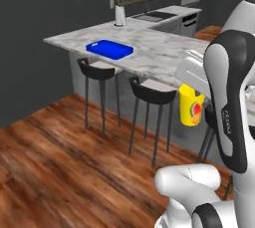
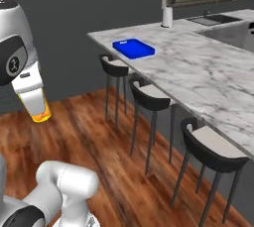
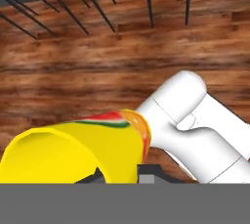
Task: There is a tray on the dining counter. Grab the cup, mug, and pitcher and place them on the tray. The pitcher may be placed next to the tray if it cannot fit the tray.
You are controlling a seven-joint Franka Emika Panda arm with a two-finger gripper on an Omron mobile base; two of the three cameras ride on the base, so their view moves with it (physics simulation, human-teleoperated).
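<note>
Hand view: my gripper (image 3: 119,175) clamped on small yellow handleless cup (image 3: 83,147), carried above wood floor. Keep cup upright, lower gently inside flat bright blue tray (image 1: 110,49) on white marble dining counter (image 1: 159,48).

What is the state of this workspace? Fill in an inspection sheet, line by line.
Surface: long white marble dining counter with grey veins.
Job's things: flat bright blue rectangular tray lies on the counter, nothing on it; small yellow handleless cup with a red-orange mark is held off the counter, above the wooden floor.
Clutter: white upright roll at the counter's far end.
Claw: claw shut on the cup.
Cables: nothing seen.
Surroundings: dark stools, sink, dark walls.
</note>
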